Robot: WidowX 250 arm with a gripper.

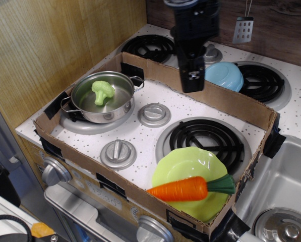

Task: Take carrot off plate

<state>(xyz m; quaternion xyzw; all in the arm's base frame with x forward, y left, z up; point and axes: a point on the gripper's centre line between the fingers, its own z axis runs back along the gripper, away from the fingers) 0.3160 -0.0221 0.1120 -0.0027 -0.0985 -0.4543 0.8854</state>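
Glossy plastic is seen on the carrot (179, 189) and plate (185, 162), polished metal seemingly on the pot (121, 100).

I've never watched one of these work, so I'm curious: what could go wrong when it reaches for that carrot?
The carrot lies across the plate with its tip over the rim, close to the cardboard wall; a nudge might roll it off or wedge it there. It looks glossy and tapered, so it may slip. The pincer hangs far back and must cross the box without clipping the wall.
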